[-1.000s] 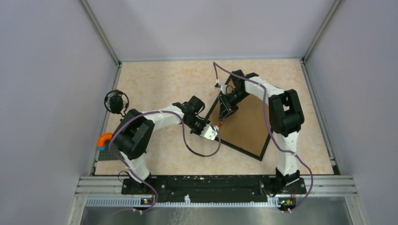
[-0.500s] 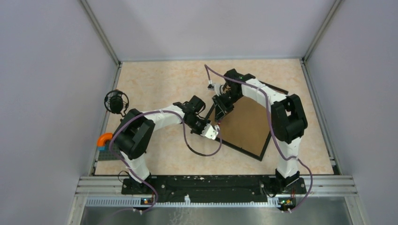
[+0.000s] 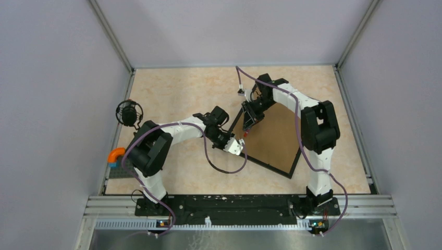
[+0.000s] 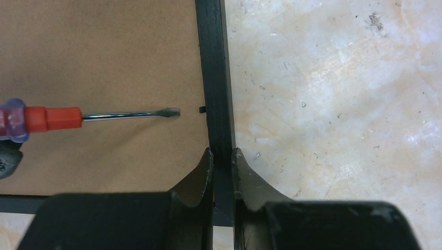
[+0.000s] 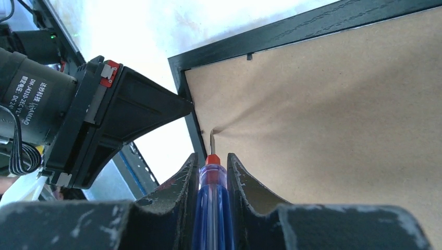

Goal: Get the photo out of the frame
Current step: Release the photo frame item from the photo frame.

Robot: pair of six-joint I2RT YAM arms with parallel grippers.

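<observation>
The left gripper (image 4: 222, 156) is clenching the frame (image 4: 213, 62) by its black rail, pinning it face-down on the table (image 4: 339, 104). The right gripper (image 5: 211, 159) is grasping a screwdriver (image 4: 104, 115), and the flat tip is pointing at a small tab (image 4: 202, 110) beside the rail, just short of it. The step in hand appears to be releasing the retaining tabs (the board (image 4: 104, 47) is lying in the frame, not yet lifted). The photo is not showing and is presumably lying beneath the board. The next move is calling for the tip to slide under the tab and lever it aside without gouging the board.
</observation>
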